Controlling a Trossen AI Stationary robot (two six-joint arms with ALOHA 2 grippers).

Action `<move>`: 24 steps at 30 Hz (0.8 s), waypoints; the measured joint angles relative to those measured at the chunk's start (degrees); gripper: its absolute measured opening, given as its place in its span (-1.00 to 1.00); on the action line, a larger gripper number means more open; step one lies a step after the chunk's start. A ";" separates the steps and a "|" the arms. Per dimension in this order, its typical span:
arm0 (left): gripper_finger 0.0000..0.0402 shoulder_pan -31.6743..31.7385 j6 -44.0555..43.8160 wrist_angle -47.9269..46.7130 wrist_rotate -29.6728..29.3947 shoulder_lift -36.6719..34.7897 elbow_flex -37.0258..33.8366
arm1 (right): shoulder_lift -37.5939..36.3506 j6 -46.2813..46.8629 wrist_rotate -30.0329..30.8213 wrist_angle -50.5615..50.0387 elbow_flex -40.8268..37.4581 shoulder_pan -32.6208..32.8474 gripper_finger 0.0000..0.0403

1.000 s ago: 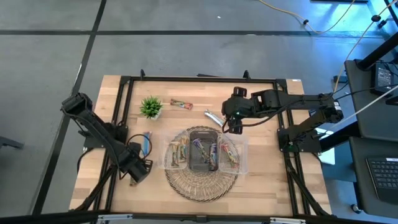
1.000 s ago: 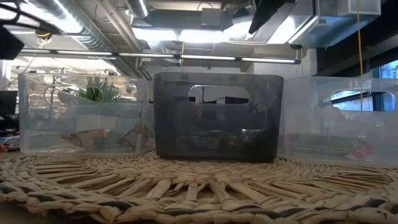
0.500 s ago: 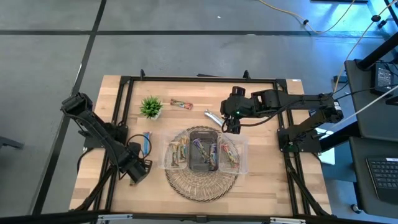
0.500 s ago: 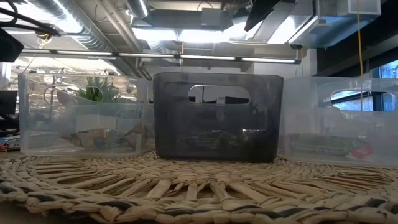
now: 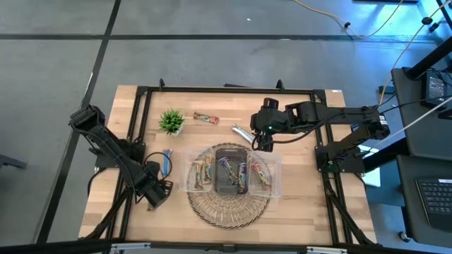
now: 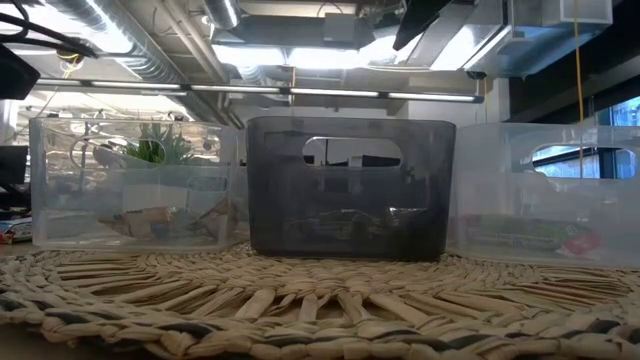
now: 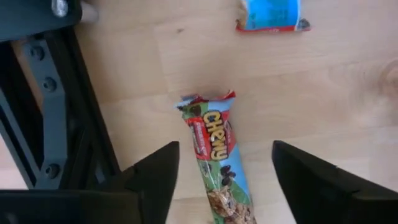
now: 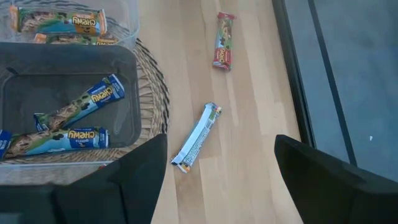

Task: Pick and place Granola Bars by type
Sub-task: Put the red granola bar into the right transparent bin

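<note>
Left tool hangs low over the desk near its left edge, jaws spread wide and released, a red-and-green Chewy bar lying flat between them with nothing gripping it. Just beyond lies a blue bar. Over at centre, three bins sit on a woven mat; blue bars rest in the dark bin. Right tool hovers behind the bins, jaws apart and empty, above a silver bar; farther off lies a red-brown bar.
</note>
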 joint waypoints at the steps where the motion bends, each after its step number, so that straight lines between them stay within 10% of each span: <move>1: 0.29 -0.02 0.72 0.07 -0.27 0.00 0.00 | 0.00 0.00 0.00 0.00 0.00 -0.01 0.47; 24: 0.24 -2.99 -2.72 3.06 -0.61 1.25 -3.23 | 0.00 0.22 0.00 2.14 0.00 0.01 0.47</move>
